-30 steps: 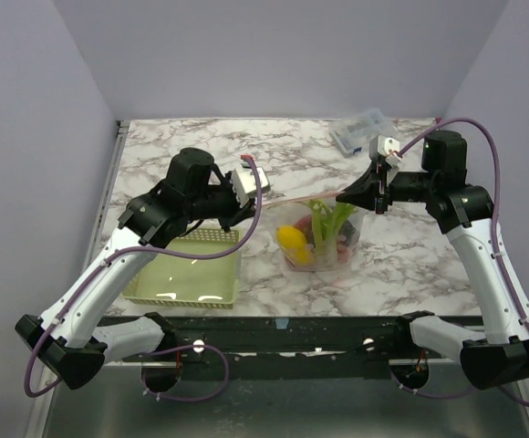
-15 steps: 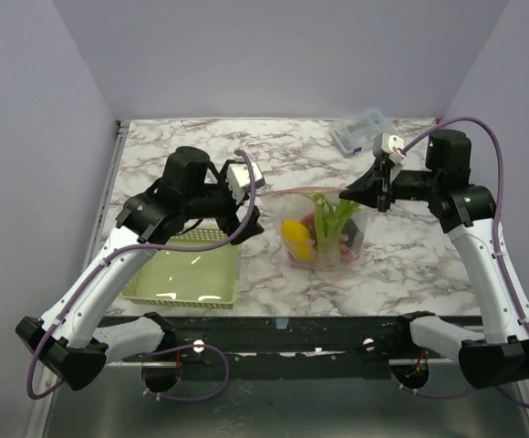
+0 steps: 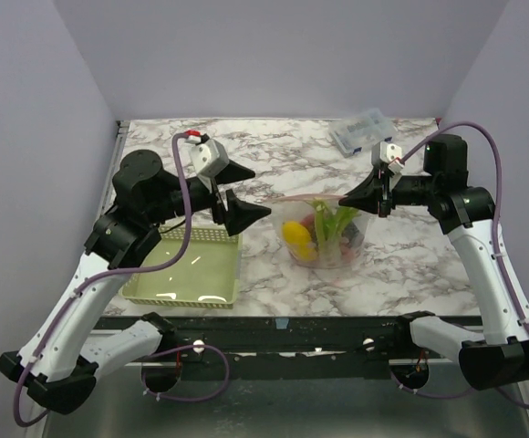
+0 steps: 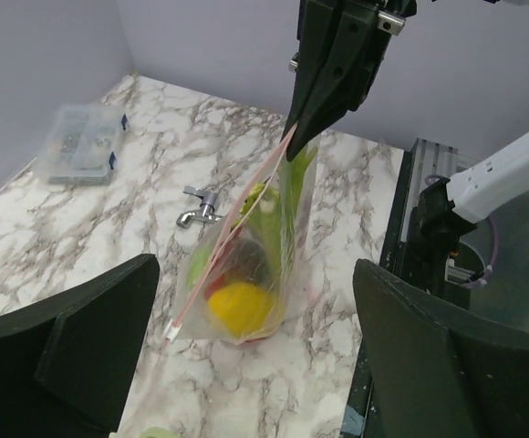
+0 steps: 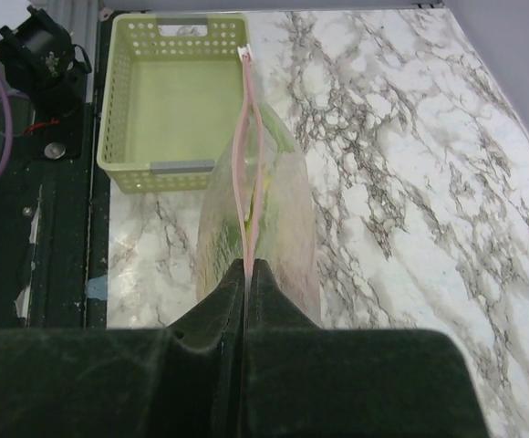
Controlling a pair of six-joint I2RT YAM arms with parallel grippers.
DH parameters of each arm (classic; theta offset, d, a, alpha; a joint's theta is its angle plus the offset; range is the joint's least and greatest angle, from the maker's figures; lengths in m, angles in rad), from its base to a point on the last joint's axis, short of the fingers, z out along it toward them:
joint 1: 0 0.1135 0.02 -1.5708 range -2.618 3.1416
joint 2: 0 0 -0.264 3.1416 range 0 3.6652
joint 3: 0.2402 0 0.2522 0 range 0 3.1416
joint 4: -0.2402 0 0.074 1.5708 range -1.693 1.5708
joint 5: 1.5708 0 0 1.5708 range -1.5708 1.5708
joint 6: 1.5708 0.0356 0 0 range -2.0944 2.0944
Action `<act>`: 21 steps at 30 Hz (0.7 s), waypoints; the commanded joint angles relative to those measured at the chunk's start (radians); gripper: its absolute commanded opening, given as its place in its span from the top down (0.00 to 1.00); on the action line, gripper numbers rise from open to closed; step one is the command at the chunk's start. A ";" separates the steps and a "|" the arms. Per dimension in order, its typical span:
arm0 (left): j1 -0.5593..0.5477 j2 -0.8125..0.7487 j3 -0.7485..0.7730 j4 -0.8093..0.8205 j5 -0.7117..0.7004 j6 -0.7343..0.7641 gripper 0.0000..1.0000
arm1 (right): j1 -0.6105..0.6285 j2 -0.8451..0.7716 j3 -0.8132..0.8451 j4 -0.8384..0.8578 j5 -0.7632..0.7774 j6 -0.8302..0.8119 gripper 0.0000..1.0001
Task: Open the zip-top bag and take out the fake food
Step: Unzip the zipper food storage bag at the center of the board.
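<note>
The zip-top bag (image 3: 324, 235) hangs by one corner of its pinkish zip strip (image 5: 247, 155) from my right gripper (image 3: 345, 198), which is shut on it; its bottom is at the tabletop. The two sides of the strip stand slightly apart. Inside is the fake food: a yellow piece (image 4: 240, 306), a dark ball (image 4: 246, 260), something red and a pale green stalk (image 3: 326, 219). My left gripper (image 3: 254, 192) is open, left of the bag and clear of it, holding nothing. In the left wrist view its fingers (image 4: 64, 347) frame the bag (image 4: 274, 228).
A pale green mesh basket (image 3: 187, 274) sits at the front left, under my left arm. A small clear compartment box (image 3: 362, 133) lies at the back right. A small metal part (image 4: 197, 208) lies on the marble behind the bag.
My left gripper let go of the bag's zip strip, opened wide and rose. The bag has slackened and now hangs from the right gripper alone.
</note>
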 commanded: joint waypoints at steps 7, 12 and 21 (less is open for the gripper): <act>-0.216 0.286 0.247 -0.213 -0.230 0.309 0.17 | -0.005 -0.029 -0.023 -0.045 -0.084 -0.065 1.00; -0.228 0.372 0.312 -0.236 -0.245 0.407 0.18 | -0.005 -0.031 -0.034 -0.042 -0.084 -0.066 1.00; -0.229 0.554 0.531 -0.401 -0.135 0.386 0.44 | -0.005 -0.045 -0.057 -0.036 -0.072 -0.071 1.00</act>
